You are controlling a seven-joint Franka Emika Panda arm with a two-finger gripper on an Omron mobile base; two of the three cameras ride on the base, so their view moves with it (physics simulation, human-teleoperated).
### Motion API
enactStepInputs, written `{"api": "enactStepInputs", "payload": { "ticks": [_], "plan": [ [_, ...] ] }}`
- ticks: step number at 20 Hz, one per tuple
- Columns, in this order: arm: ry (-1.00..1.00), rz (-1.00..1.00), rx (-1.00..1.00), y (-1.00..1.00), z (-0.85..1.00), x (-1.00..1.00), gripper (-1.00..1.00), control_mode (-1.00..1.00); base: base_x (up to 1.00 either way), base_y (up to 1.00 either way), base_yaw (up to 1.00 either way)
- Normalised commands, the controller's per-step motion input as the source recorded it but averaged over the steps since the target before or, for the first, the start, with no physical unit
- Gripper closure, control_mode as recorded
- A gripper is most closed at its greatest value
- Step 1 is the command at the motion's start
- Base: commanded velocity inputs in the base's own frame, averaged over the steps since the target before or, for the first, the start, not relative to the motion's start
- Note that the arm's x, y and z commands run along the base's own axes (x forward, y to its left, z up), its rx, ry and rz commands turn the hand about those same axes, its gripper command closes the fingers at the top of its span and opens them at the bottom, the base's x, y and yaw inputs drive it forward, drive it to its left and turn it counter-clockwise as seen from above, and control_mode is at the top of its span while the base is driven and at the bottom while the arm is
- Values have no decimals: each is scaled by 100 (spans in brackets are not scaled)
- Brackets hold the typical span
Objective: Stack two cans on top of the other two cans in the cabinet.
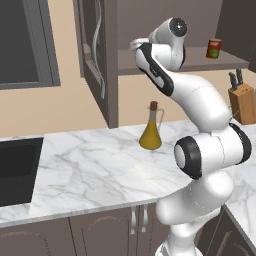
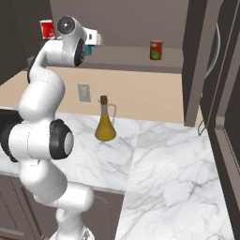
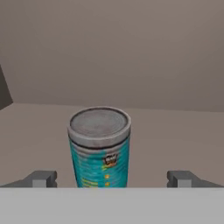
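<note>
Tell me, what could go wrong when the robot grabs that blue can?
The gripper is open with the teal can between its fingers, nearer one side. Closing might nudge or tip it on the shelf. The red can with the white band stands close to the arm, so a swing might bump it.

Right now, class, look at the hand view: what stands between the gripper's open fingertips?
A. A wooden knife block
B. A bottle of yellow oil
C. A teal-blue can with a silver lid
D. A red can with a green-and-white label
C: in the hand view the teal-blue can stands upright on the cabinet shelf, left of centre in the gripper, whose fingertips sit wide apart on either side without touching it.
</note>
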Motion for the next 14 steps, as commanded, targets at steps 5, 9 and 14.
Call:
{"api": "enactStepInputs", "payload": {
  "ticks": [5, 9, 14],
  "plan": [
    [0, 0, 0, 5, 0, 13, -100, -100, 0, 0, 0],
    [0, 0, 0, 3, 0, 12, -100, -100, 0, 0, 0],
    [0, 0, 0, 0, -6, 22, -100, -100, 0, 0, 0]
  ]
}}
